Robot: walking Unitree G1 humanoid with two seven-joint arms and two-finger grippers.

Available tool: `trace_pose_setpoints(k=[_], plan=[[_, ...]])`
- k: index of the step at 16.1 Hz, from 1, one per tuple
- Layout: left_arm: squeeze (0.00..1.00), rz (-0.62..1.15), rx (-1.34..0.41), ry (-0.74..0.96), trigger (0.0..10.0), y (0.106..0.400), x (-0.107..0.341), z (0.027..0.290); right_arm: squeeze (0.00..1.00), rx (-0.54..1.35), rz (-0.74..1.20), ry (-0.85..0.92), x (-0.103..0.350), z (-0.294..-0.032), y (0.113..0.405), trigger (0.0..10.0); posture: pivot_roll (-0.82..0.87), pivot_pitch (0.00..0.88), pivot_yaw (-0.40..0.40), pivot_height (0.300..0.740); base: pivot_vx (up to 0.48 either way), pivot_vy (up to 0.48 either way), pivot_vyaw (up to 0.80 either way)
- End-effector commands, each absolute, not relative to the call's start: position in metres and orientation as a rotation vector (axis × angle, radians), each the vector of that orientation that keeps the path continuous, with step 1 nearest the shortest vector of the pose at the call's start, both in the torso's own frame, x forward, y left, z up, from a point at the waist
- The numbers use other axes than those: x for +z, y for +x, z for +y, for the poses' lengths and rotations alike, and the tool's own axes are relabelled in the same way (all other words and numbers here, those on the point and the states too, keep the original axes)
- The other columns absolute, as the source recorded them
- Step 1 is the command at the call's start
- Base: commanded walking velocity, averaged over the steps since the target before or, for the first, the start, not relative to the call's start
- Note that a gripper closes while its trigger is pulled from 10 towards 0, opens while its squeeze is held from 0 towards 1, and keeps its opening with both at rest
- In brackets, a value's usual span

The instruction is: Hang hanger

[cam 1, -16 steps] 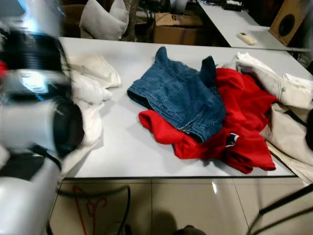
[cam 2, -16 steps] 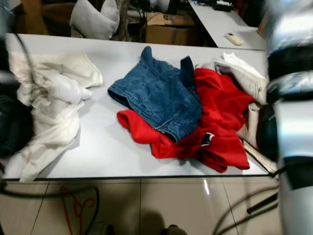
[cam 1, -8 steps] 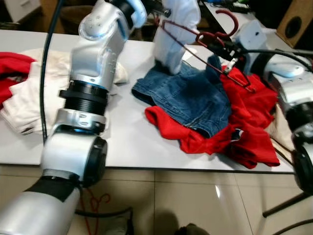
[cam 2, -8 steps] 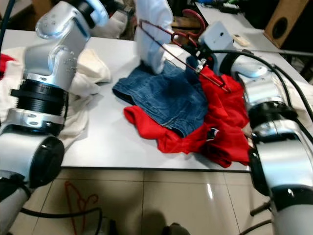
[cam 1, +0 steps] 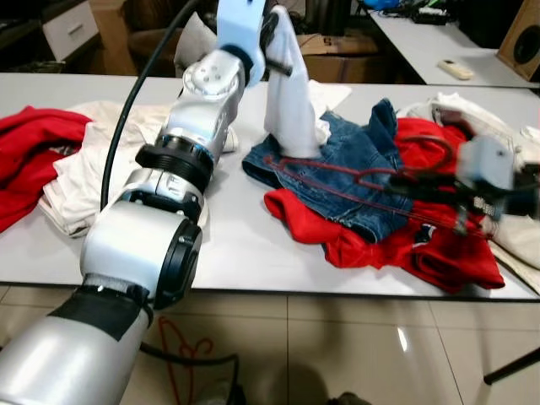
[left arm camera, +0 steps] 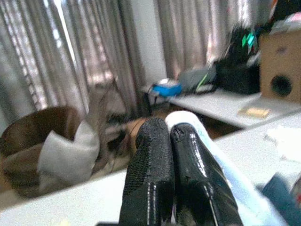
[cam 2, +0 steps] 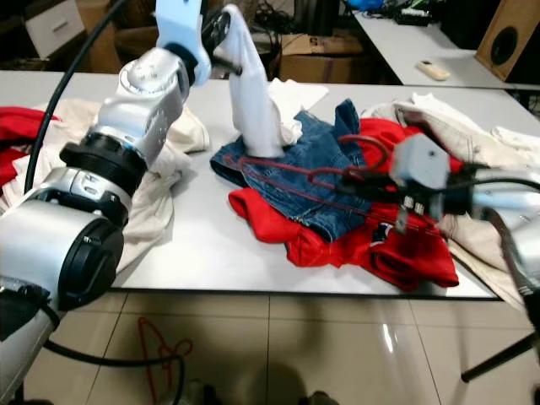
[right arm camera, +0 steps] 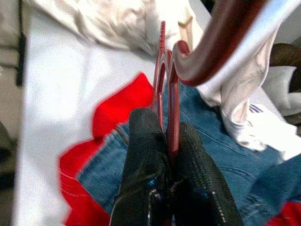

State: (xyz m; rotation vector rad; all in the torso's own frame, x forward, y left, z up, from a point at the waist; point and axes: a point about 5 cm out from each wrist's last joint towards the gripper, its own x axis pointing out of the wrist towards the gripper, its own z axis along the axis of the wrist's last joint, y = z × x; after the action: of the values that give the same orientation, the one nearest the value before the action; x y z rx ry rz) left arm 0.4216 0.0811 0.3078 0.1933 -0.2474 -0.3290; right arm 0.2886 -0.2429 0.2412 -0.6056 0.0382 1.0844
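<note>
On table (cam 1: pixel 228 245): one hanger (cam 1: pixel 337 173), several garments.

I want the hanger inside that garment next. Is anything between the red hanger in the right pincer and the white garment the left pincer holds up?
Nothing visible. The right pincer is shut on the red wire hanger, whose far tip already reaches the lower edge of the white garment held up by the left pincer. Blue denim shorts lie beneath, not between.
</note>
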Motion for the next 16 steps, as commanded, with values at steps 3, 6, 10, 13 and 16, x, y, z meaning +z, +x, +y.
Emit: trace_pose_setpoints(k=[3,6,10,13,16], plan=[[0.0,-0.072,-0.293,0.262,10.0,0.423,0.249,0.099,0.0,1.118,-0.118,-0.48,0.291,-0.25,0.263,10.0,-0.1,0.0,0.035,0.71,0.0,0.0,0.0],[0.0,0.067,-0.348,0.238,10.0,0.416,0.206,0.111,0.0,1.072,-0.196,-0.426,0.312,-0.259,0.255,10.0,-0.11,0.0,0.03,0.71,0.0,0.0,0.0],[0.93,0.202,-0.671,0.068,10.0,0.393,0.157,0.102,0.0,0.851,-0.127,-0.368,0.302,-0.271,0.268,10.0,-0.09,0.0,0.011,0.71,0.0,0.0,0.0],[1.0,0.113,-0.966,0.117,10.0,0.366,0.163,0.083,0.0,0.71,-0.109,-0.269,0.284,-0.258,0.284,10.0,-0.09,0.0,0.004,0.71,0.0,0.0,0.0],[1.0,-0.026,-1.121,0.125,10.0,0.34,0.191,0.068,0.0,0.642,-0.05,-0.156,0.267,-0.242,0.294,10.0,-0.08,0.0,-0.004,0.71,0.0,0.0,0.0]])
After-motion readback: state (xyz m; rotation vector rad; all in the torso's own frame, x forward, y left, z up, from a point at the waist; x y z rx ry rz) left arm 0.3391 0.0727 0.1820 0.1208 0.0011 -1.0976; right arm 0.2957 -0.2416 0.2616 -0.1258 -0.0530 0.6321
